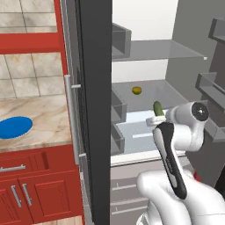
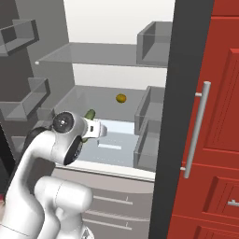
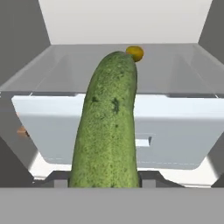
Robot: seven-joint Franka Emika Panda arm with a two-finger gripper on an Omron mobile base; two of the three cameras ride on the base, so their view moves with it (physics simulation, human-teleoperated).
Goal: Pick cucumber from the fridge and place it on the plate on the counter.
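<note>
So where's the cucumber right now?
The cucumber is held in the shut gripper, sticking up inside the open fridge, above its pale drawer. The little yellow thing sits behind it on the shelf.

No readable text, label, brand, number or sign appears on any surface in these views.
</note>
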